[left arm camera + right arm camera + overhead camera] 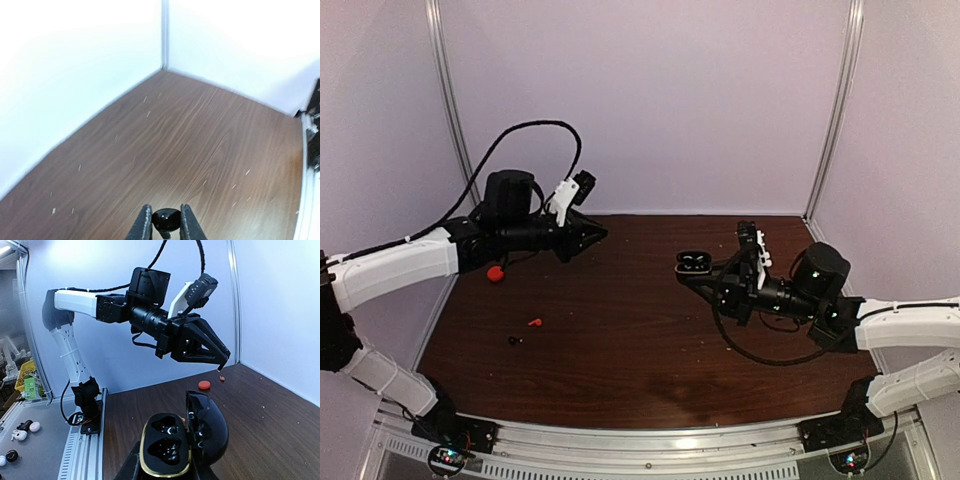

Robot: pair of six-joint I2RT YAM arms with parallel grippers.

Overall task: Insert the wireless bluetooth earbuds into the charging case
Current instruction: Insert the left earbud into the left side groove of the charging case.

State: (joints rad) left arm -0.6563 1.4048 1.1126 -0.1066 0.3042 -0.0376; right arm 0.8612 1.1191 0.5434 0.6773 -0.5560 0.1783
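At centre right of the top view, charging case (pixel 693 262): black, lid swung open, held above the table (pixel 650 360) by the right gripper (pixel 712 276).
Right gripper's hold: its fingers press against the sides of the case's lower half.
Case in the right wrist view: it fills the bottom centre of the frame, with a gold rim and two dark wells facing up. The lid stands at its right.
Wells: too dark to tell whether anything sits in them.
Left gripper (pixel 598 236): upper left of the top view, raised off the table, tip pointing right, well apart from the case.
Left gripper's hold: at the bottom centre of its wrist view, the two fingers (pixel 144 225) pinch a glossy black piece (pixel 166 220), small and rounded. It looks like the black earbud, but I cannot tell for sure.
Red earbud (pixel 534 322): tiny, lying on the table at lower left of the top view, with no gripper touching it.
Black speck (pixel 513 340): on the table near the red earbud, to its lower left, too small to identify.
Red round piece (pixel 496 273): on the table under the left arm, larger than the red earbud and apart from it.
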